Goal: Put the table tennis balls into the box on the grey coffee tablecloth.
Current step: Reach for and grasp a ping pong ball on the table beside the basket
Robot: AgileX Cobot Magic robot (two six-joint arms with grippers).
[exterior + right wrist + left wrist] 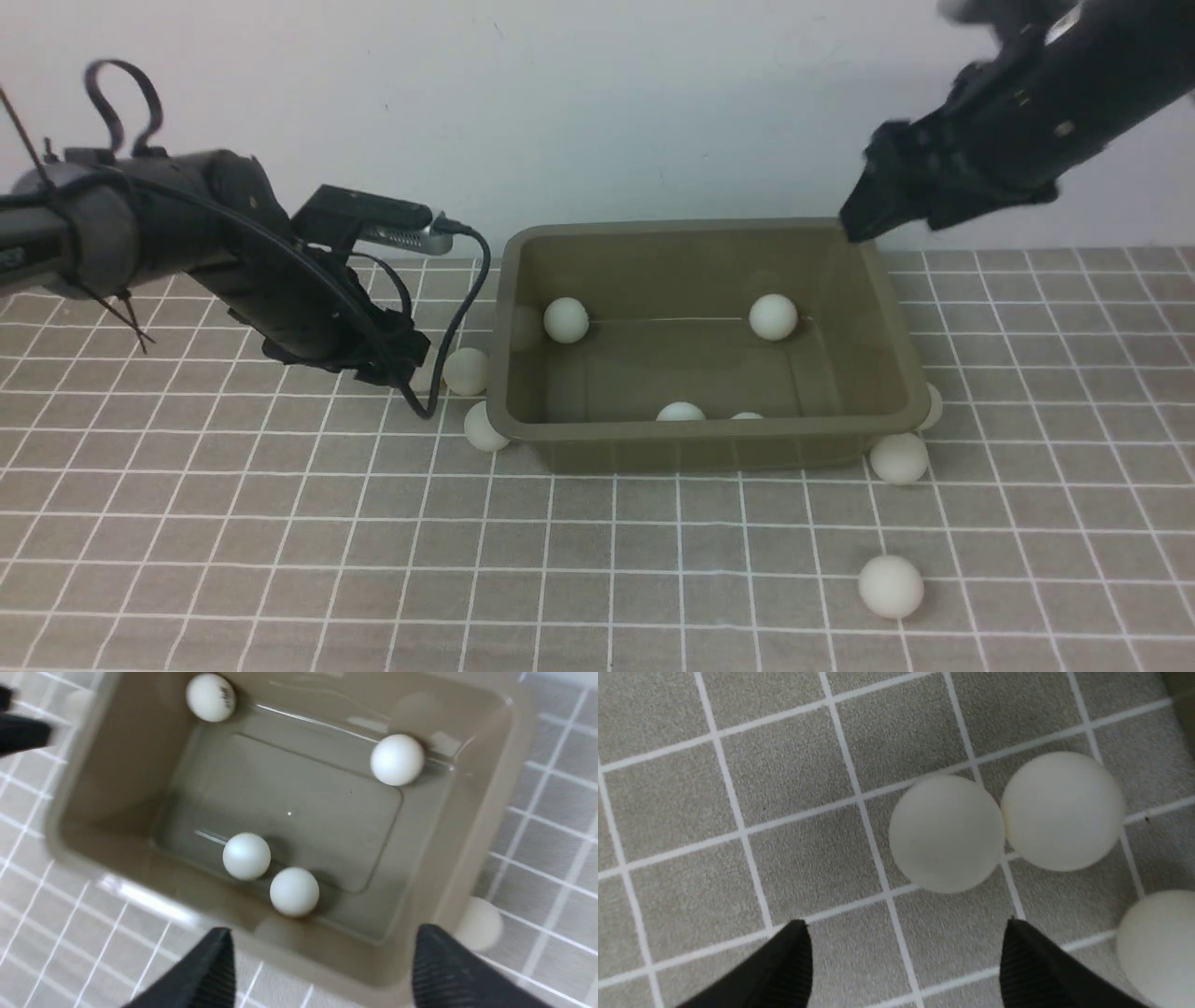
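Observation:
The olive-brown box (691, 431) stands on the grey coffee tablecloth (280, 523) with several table tennis balls (566, 320) inside. More balls lie on the cloth at its left (465, 371) and right (899, 457). My left gripper (903, 926) hangs open just above the cloth, left of the box, with nothing between its fingers. Two touching balls (947, 833) lie just beyond its tips. My right gripper (324, 931) is open and empty above the box's far right corner (864, 219), looking down on the balls (246, 856) inside.
One ball (891, 586) lies alone on the cloth towards the front right. Another ball (481, 924) sits tucked under the box's right rim. The left arm's cable (467, 299) droops beside the box's left wall. A white wall stands behind.

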